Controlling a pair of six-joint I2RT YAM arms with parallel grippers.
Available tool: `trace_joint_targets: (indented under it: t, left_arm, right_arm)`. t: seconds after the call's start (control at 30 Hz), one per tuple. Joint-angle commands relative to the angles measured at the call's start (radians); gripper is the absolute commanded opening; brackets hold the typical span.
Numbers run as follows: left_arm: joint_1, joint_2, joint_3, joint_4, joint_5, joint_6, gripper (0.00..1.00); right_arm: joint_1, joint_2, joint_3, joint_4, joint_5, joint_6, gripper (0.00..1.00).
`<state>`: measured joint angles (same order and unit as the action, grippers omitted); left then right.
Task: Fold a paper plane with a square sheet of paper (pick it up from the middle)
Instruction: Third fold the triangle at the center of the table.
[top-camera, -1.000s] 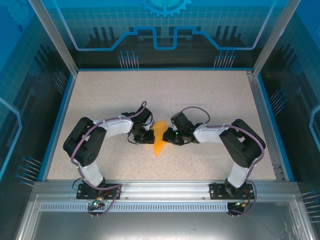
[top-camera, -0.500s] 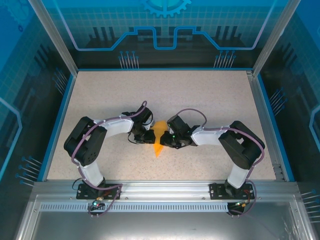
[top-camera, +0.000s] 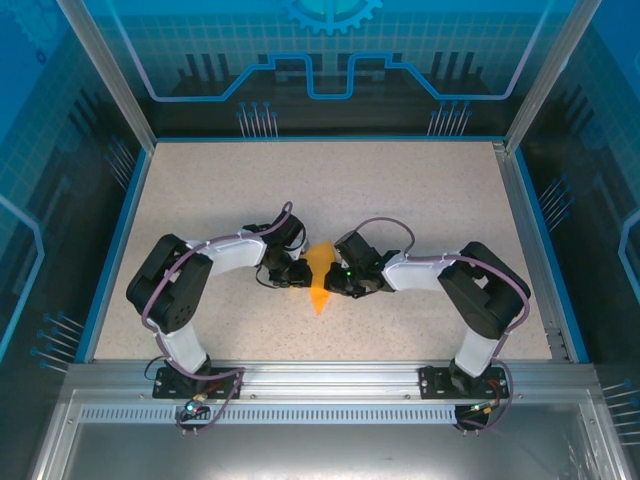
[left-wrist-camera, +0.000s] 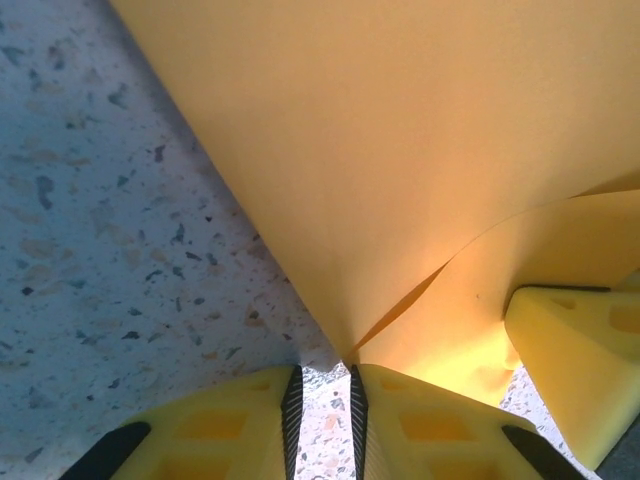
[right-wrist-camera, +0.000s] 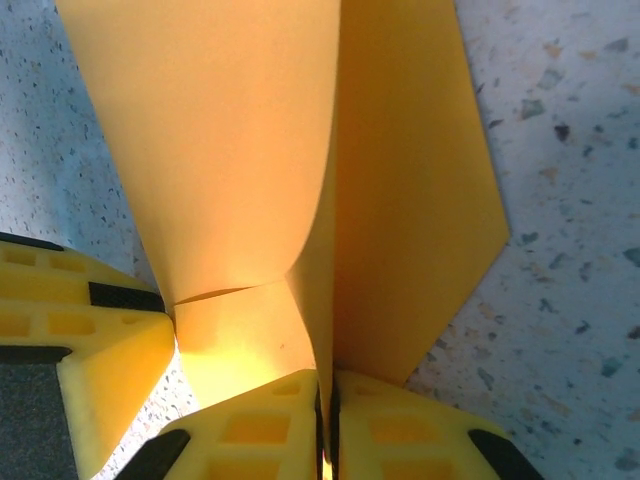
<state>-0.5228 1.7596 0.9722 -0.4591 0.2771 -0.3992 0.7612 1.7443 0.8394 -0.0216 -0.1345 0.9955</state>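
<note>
Paper plane (top-camera: 319, 276): orange-yellow sheet, part-folded into a narrow wedge. It lies mid-table between the two arms, with its sharp tip toward 6 o'clock in the top view.
Left gripper (left-wrist-camera: 325, 372): at the paper's 9 o'clock. Its jaws stand a slit apart, with speckled table (top-camera: 200, 200) visible between them. A paper corner ends right at their mouth, and nothing is clamped.
Right gripper (right-wrist-camera: 325, 380): at the paper's 3 o'clock. Its jaws are pressed together on the upright centre fold, which runs down between them.
Layers: in the right wrist view one panel lies flat toward 1 o'clock. The other curls upward toward 11 o'clock, lifted off the table.
Reason for the hold: the right pinch probably sets the centre crease and keeps the ridge upright. The left fingers sit low at the edge, seemingly placed to steady or retake the loose panel.
Risk: thin paper gripped from one side only may twist or slide, skewing the crease.
</note>
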Motion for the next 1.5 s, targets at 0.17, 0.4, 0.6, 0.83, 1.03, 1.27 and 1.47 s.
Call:
trace_joint_targets:
  t: [0.17,0.4,0.6,0.83,1.03,1.27,1.47]
  left_arm:
    - [-0.03,0.038,-0.023,0.05,0.04,-0.02,0.2]
    - [-0.035,0.068,-0.01,0.059,0.04,-0.019,0.18]
    - [-0.036,0.075,-0.001,0.068,0.049,-0.021,0.18]
    - [-0.036,-0.012,-0.025,0.076,0.026,-0.068,0.18]
    - [-0.036,-0.127,-0.042,0.09,0.027,-0.124,0.17]
    - [-0.036,-0.139,-0.065,0.109,0.054,-0.143,0.13]
    - [-0.037,-0.077,-0.062,0.126,0.081,-0.129,0.1]
  right_arm:
    - [0.003,-0.027,0.003,-0.014,0.003,0.022,0.15]
    - [0.007,-0.039,0.01,-0.009,-0.002,0.02,0.16]
    - [0.011,-0.034,0.019,-0.016,-0.003,0.015,0.16]
    - [0.014,-0.023,0.033,-0.085,0.036,-0.014,0.12]
    - [0.013,-0.02,0.024,-0.084,0.037,-0.015,0.1]
    - [0.015,-0.017,0.027,-0.073,0.029,-0.013,0.1]
    - [0.015,-0.025,0.03,-0.07,0.023,-0.014,0.1]
